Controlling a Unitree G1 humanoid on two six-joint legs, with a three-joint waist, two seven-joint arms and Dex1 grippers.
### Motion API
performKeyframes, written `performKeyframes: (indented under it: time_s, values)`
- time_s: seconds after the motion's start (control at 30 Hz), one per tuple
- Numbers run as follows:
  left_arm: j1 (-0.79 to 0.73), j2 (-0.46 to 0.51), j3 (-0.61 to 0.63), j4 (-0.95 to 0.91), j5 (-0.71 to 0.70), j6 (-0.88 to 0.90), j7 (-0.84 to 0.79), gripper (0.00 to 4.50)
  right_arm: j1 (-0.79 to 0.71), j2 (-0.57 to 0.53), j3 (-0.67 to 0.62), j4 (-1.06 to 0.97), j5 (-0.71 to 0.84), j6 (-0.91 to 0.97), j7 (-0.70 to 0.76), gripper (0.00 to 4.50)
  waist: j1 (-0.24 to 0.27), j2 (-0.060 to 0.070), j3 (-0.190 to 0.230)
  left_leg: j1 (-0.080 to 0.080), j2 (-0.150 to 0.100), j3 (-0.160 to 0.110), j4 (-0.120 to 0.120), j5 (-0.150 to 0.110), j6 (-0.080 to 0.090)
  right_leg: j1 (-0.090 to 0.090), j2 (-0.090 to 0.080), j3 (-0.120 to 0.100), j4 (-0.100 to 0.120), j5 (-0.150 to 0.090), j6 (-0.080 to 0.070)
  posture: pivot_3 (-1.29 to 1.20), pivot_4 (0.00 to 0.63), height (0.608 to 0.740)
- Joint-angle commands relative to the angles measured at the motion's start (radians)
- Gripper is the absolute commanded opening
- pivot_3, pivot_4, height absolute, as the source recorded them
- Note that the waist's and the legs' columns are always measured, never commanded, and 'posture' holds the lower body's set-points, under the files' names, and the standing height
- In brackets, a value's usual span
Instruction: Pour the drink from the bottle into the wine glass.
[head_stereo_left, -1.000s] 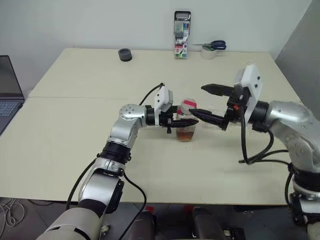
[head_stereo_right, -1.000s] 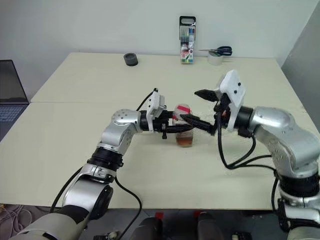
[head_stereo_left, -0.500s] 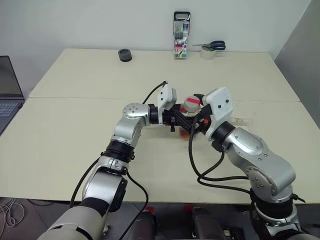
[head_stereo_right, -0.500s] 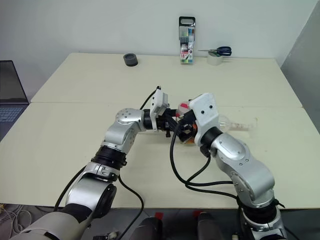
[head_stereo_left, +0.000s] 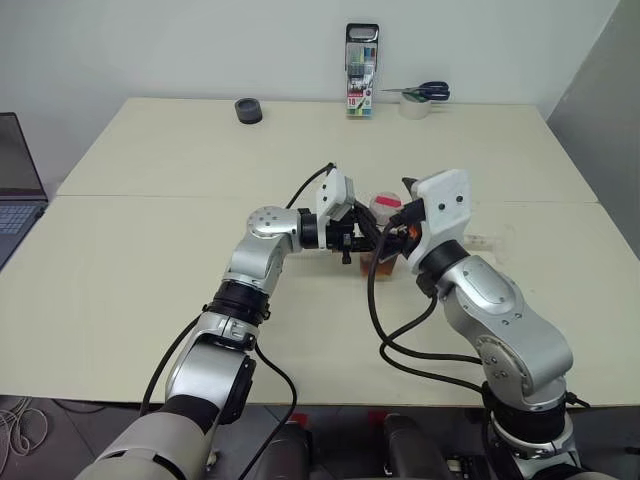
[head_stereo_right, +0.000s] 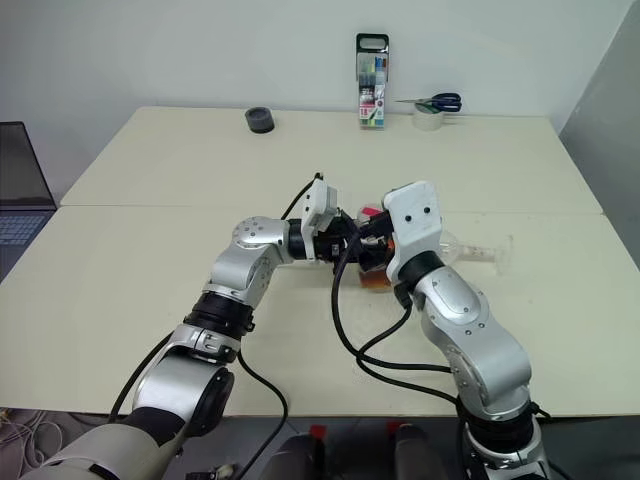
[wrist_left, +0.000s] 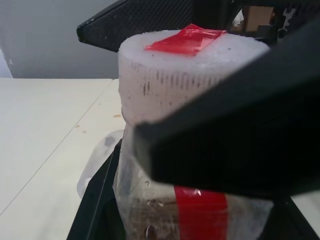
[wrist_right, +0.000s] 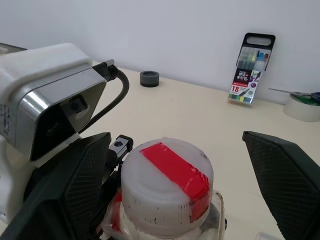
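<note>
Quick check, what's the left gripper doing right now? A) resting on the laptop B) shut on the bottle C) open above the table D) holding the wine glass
B: the left gripper is shut on the bottle, its jaws clamped on the body below the cap, while the right gripper sits open on either side of the cap.

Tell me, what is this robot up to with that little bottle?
The robot is getting ready to pour a drink. Its left tool is shut on a small bottle of reddish-brown liquid, holding it upright near the middle of the table. Its right tool hangs open on either side of the bottle's taped cap, not gripping it. The wine glass lies on its side on the table just beyond the right arm, so nothing has been poured yet.
</note>
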Motion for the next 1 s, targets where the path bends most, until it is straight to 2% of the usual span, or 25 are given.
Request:
performKeyframes:
  time_s: [0.03, 0.2, 0.33, 0.4, 0.47, 0.57, 0.63, 0.77, 0.87, 1.0]
  values:
    - [-0.038, 0.0, 0.009, -0.016, -0.008, -0.006, 0.001, 1.8, -0.013, 0.014, -0.002, -0.022, -0.005, -0.011, 0.007, 3.62, -0.001, 0.0, 0.0, 0.0, 0.0, 0.0, 0.0, 0.0, 0.0, 0.0, 0.0, 0.0, 0.0, 0.0, 0.0, 0.0, 0.15, 0.74]
    - [-0.035, 0.002, 0.008, -0.024, -0.008, -0.002, 0.0, 1.8, -0.013, 0.014, 0.002, -0.022, -0.005, -0.003, 0.025, 1.93, -0.002, 0.0, 0.0, 0.0, 0.0, 0.0, 0.0, 0.0, 0.0, 0.0, 0.0, 0.0, 0.0, 0.0, 0.0, 0.0, 0.15, 0.74]
    - [-0.031, 0.005, 0.003, -0.034, -0.008, 0.005, -0.005, 1.8, -0.01, 0.001, 0.009, -0.02, 0.004, -0.003, 0.058, 1.89, -0.003, 0.0, 0.0, 0.0, 0.0, 0.0, 0.0, 0.0, 0.0, 0.0, 0.0, 0.0, 0.0, 0.0, 0.0, 0.0, 0.15, 0.74]
    - [-0.029, 0.013, -0.005, -0.042, -0.008, 0.008, -0.026, 1.79, -0.024, -0.052, 0.014, 0.009, 0.026, -0.022, 0.144, 1.89, -0.004, 0.0, 0.0, 0.0, 0.0, 0.0, 0.0, 0.0, 0.0, 0.0, 0.0, 0.0, 0.0, 0.0, 0.0, 0.0, 0.15, 0.74]
    - [-0.028, 0.023, -0.014, -0.048, -0.006, 0.002, -0.05, 1.79, -0.052, -0.131, 0.012, 0.063, 0.055, -0.069, 0.27, 1.89, -0.006, 0.0, 0.0, 0.0, 0.0, 0.0, 0.0, 0.0, 0.001, 0.0, 0.0, 0.0, 0.0, 0.0, 0.0, 0.0, 0.15, 0.74]
    - [-0.035, 0.046, -0.021, -0.044, -0.008, -0.009, -0.09, 1.79, -0.151, -0.317, -0.012, 0.253, 0.157, -0.201, 0.654, 1.89, -0.01, 0.0, 0.0, 0.001, 0.0, 0.001, 0.0, -0.002, 0.003, 0.0, 0.0, 0.0, 0.0, 0.0, 0.0, 0.0, 0.15, 0.74]
    - [-0.043, 0.054, -0.018, -0.037, -0.009, -0.016, -0.099, 1.79, -0.245, -0.401, -0.024, 0.398, 0.205, -0.226, 0.826, 1.89, -0.011, 0.0, 0.0, 0.001, 0.0, 0.0, 0.0, -0.002, 0.004, 0.002, 0.0, -0.001, -0.001, 0.0, 0.0, 0.0, 0.15, 0.74]
    - [-0.047, 0.055, -0.007, -0.031, -0.01, -0.023, -0.085, 1.79, -0.314, -0.447, -0.027, 0.484, 0.248, -0.202, 0.919, 1.89, -0.012, 0.0, 0.0, 0.002, 0.0, 0.0, 0.0, -0.002, 0.004, 0.002, 0.0, -0.001, 0.0, 0.0, 0.0, 0.0, 0.15, 0.74]
    - [-0.043, 0.055, 0.001, -0.032, -0.011, -0.022, -0.067, 1.79, -0.305, -0.438, -0.058, 0.472, 0.26, -0.193, 0.893, 2.88, -0.011, 0.0, 0.0, 0.001, 0.0, 0.0, 0.0, -0.002, 0.003, 0.001, 0.0, -0.001, 0.0, 0.0, 0.0, 0.0, 0.15, 0.74]
    - [-0.04, 0.049, 0.016, -0.022, -0.016, -0.002, -0.028, 1.79, -0.267, -0.447, -0.125, 0.362, 0.258, -0.127, 0.779, 4.21, -0.01, 0.0, 0.0, 0.0, -0.001, 0.0, 0.001, -0.001, 0.002, 0.001, -0.002, -0.001, 0.0, 0.0, 0.0, 0.0, 0.15, 0.74]
